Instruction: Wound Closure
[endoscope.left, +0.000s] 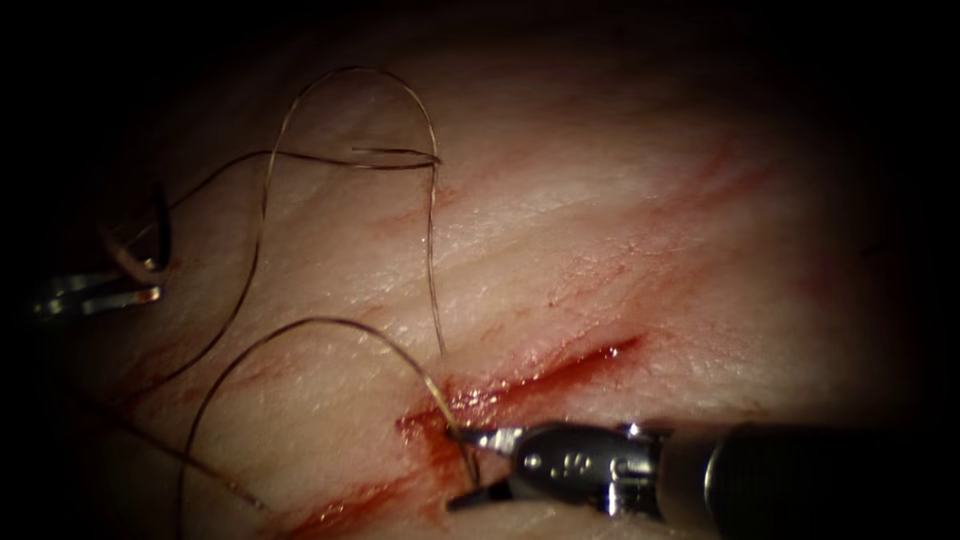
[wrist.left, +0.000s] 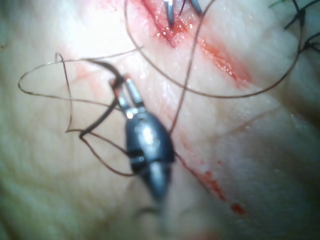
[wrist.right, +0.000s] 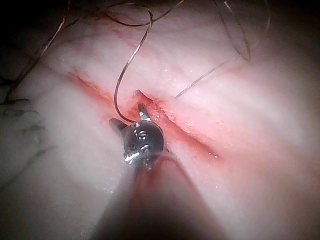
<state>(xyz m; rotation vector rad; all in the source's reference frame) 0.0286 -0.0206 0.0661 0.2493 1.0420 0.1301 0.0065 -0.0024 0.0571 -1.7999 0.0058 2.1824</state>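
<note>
Two tools work over the tissue (endoscope.left: 620, 230). Nearest us, the right tool (endoscope.left: 468, 464) comes in from the right with its jaws spread wide at the near end of the cut (endoscope.left: 530, 380); one tip rests at the cut's red edge and the other sits nearer us. We see thread (endoscope.left: 430, 250) running between the two tips, but the jaws grip nothing that we can make out. Red fluid (endoscope.left: 480, 400) lines the cut and streaks the tissue to the near left. Farther off on the left, well apart from the cut, the left tool (endoscope.left: 148, 282) has its jaws closed on the needle (endoscope.left: 160, 235), which curves up from them clear of the tissue. We cannot tell where along its curve. Beyond, thread loops across the far tissue.
</note>
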